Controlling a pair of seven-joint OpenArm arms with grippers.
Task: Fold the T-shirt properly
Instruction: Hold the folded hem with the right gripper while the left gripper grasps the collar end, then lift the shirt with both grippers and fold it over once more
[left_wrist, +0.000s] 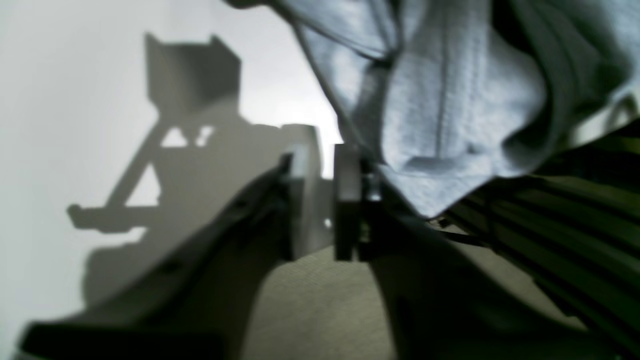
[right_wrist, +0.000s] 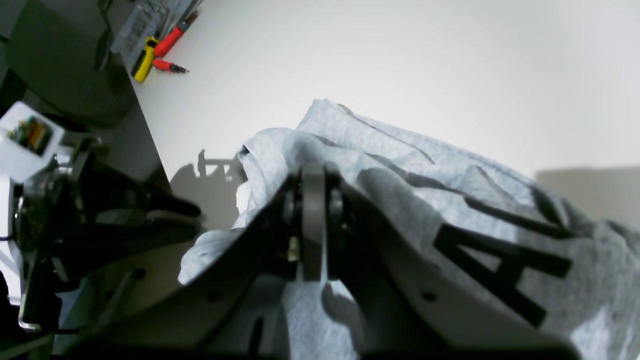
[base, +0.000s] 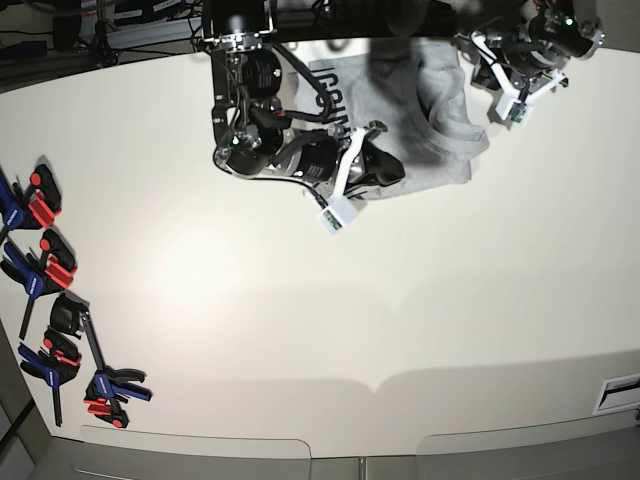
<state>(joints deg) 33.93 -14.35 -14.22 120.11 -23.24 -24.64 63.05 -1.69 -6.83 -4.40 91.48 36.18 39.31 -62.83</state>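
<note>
The light grey T-shirt (base: 425, 110) lies bunched at the far side of the table, black lettering (right_wrist: 505, 270) facing up. My right gripper (right_wrist: 312, 215) is shut and empty above the T-shirt (right_wrist: 400, 165) at its near edge, and no cloth wraps around the fingertips. In the base view this gripper (base: 388, 170) sits at the shirt's lower left corner. My left gripper (left_wrist: 322, 200) is open, with bright table showing through the gap between its fingers. A lump of the T-shirt (left_wrist: 450, 125) lies below and beside its right finger (left_wrist: 347, 200), not between the two.
Several red, blue and black spring clamps (base: 50, 270) lie along the left edge of the white table (base: 300, 330). Red and yellow hand tools (right_wrist: 160, 47) rest near the table edge in the right wrist view. Dark cables (left_wrist: 550, 225) run beside the left gripper.
</note>
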